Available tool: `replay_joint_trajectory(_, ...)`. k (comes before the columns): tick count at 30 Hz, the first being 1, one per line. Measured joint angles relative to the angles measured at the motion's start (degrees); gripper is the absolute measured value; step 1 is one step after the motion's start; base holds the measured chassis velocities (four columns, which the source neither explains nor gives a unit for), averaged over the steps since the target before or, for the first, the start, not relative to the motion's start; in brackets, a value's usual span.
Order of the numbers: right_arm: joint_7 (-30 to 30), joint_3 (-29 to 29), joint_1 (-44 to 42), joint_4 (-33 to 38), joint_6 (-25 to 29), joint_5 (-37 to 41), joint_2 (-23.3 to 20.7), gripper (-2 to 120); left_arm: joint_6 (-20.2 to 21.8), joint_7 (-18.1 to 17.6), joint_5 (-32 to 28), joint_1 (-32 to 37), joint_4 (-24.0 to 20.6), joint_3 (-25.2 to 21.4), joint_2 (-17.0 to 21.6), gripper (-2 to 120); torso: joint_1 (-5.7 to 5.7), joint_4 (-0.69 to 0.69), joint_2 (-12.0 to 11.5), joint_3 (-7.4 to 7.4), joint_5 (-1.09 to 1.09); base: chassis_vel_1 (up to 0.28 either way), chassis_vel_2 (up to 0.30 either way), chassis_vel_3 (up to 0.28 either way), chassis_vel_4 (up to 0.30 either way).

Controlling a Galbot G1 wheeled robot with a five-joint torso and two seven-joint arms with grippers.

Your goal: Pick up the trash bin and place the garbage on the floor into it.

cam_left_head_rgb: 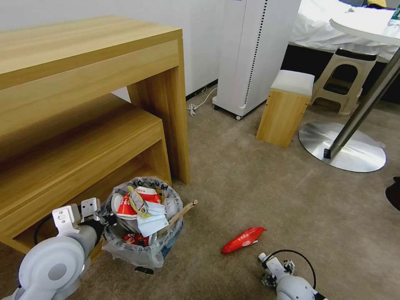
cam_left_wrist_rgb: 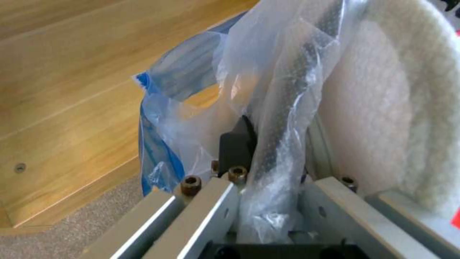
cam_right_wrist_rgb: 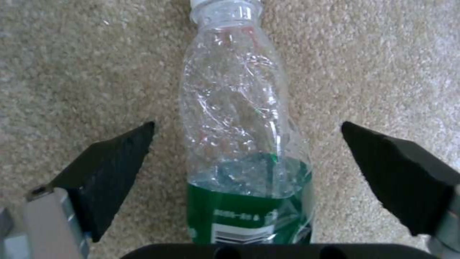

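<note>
The trash bin (cam_left_head_rgb: 143, 246), lined with a crinkly clear bag, stands beside the wooden desk and holds red-white packets (cam_left_head_rgb: 129, 206), a pale blue mask (cam_left_head_rgb: 152, 221) and a wooden stick (cam_left_head_rgb: 183, 214). My left gripper (cam_left_head_rgb: 106, 218) is shut on its left rim; the left wrist view shows the bag-covered rim (cam_left_wrist_rgb: 287, 90) clamped between the jaws, with a white slipper (cam_left_wrist_rgb: 383, 108) inside. A red wrapper (cam_left_head_rgb: 243, 240) lies on the floor (cam_left_head_rgb: 271, 196). My right gripper (cam_right_wrist_rgb: 248, 124) hangs open over a clear bottle (cam_right_wrist_rgb: 239, 108) with a green label, one finger on each side.
A wooden desk (cam_left_head_rgb: 83, 54) with a lower bench (cam_left_head_rgb: 83, 154) rises right behind the bin. Farther back stand a white appliance (cam_left_head_rgb: 254, 54), a wooden stool (cam_left_head_rgb: 285, 108), a plastic step stool (cam_left_head_rgb: 341, 79) and a round metal table base (cam_left_head_rgb: 346, 146).
</note>
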Motion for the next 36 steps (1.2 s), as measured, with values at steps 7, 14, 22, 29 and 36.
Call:
replay_joint_trajectory(7, -0.51, 0.05, -1.13, 0.08, 0.12, -0.41, 0.23, 86, -0.01, 0.04, -0.02, -0.01, 0.01, 0.15, -0.13, 0, -0.01, -0.02, 0.01, -0.02, -0.07, 0.000, 0.000, 0.000, 0.000)
replay_joint_trajectory(14, -0.83, -0.13, -1.25, 0.15, 0.13, -0.34, 0.52, 68, -0.01, 0.06, -0.02, -0.04, 0.00, 0.16, -0.12, 0, -0.01, -0.03, 0.02, -0.02, -0.03, 0.000, 0.000, 0.000, 0.000)
replay_joint_trajectory(22, -1.07, -0.31, -1.67, 0.17, 0.14, -0.30, 0.69, 47, -0.01, 0.06, -0.03, 0.04, -0.18, 0.15, -0.15, 0, -0.01, 0.00, 0.02, 0.00, 0.03, 0.000, 0.000, 0.000, 0.000)
replay_joint_trajectory(29, -1.31, -0.22, -1.80, 0.18, 0.11, -0.07, 0.72, 28, -0.01, 0.06, -0.03, 0.27, -0.25, 0.08, -0.03, 0, -0.01, 0.03, 0.01, 0.01, 0.10, 0.000, 0.000, 0.000, 0.000)
replay_joint_trajectory(36, 0.60, 2.39, -1.58, 2.62, -0.51, -0.07, -0.30, 17, -0.02, 0.06, 0.07, 0.12, -0.22, 0.16, 0.06, 0, 0.03, 0.00, -0.03, 0.06, -0.05, 0.000, 0.000, 0.000, 0.000)
